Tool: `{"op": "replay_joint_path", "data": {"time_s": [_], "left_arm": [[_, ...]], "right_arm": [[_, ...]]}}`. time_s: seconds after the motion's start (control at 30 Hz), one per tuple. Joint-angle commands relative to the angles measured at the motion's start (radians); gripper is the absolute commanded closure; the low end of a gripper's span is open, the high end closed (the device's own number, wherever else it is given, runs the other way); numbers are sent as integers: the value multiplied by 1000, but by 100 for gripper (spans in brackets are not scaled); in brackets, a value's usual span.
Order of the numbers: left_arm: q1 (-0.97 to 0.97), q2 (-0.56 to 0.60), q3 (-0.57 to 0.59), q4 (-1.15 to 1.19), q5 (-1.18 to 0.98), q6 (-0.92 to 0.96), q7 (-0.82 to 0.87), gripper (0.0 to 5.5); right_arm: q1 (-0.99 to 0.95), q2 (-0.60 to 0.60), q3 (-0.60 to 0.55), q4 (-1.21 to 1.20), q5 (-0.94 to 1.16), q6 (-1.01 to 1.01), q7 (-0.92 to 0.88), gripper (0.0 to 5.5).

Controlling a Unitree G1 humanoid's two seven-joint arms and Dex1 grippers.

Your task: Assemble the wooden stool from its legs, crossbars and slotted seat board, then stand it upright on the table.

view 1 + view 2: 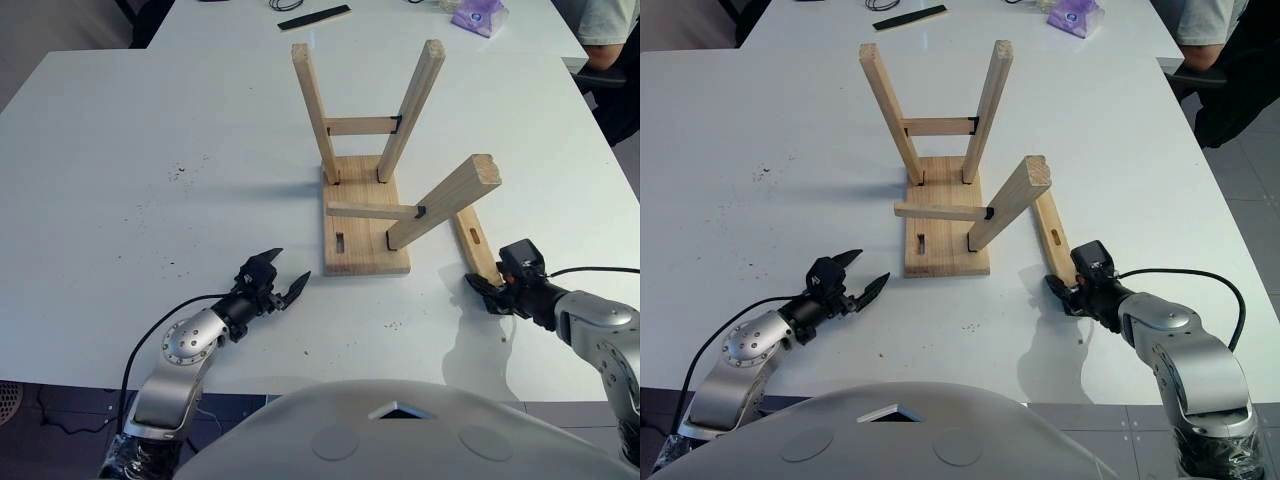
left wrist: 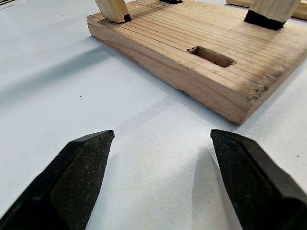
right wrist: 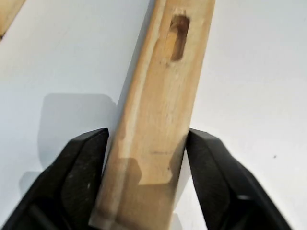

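The left arm point(image 1: 188, 345) and right arm point(image 1: 600, 335) wear brushed silver shells with rounded joints; the left one has a round cap ringed with small screws. The left gripper point(image 1: 291, 265) and right gripper point(image 1: 482, 291) are black, with wedge-shaped fingers point(image 2: 79, 187) (finely textured pads). A thin black cable point(image 1: 600, 269) runs to each wrist.

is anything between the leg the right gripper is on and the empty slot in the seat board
Yes. The tilted leg stands in the seat board's near right slot, between the loose leg in the right gripper and the empty slot at near left. Its crossbar juts out over that side of the board.
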Motion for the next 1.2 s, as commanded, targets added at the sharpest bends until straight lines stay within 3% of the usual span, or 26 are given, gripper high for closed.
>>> {"op": "replay_joint_path", "data": {"time_s": [0.03,0.17,0.37,0.43,0.53,0.6,0.7,0.83,1.03,1.2], "left_arm": [[-17,15,19,2,-8,0,-10,175],[-53,16,140,-6,-109,20,-17,175],[-333,37,388,-112,-387,214,96,175],[-475,51,434,-133,-494,296,150,175],[-648,91,443,-197,-704,410,163,175],[-724,120,443,-241,-855,469,168,175],[-844,155,431,-276,-1064,515,197,175],[-918,179,400,-312,-1295,525,233,175],[-925,226,344,-362,-1529,525,232,175],[-866,271,327,-391,-1547,523,201,175]], "right_arm": [[18,17,6,85,-31,-38,-18,335],[-111,31,-38,161,-16,-117,-14,344],[-571,7,-225,402,102,-305,62,344],[-698,11,-283,397,204,-300,101,344],[-897,38,-370,334,555,-163,138,344],[-997,-9,-400,314,800,-88,172,344],[-1061,-104,-374,287,1070,-14,252,344],[-1030,-126,-271,223,1201,30,322,344],[-969,-193,-170,151,1209,36,431,344],[-937,-242,-130,145,1120,-5,527,344]]}}
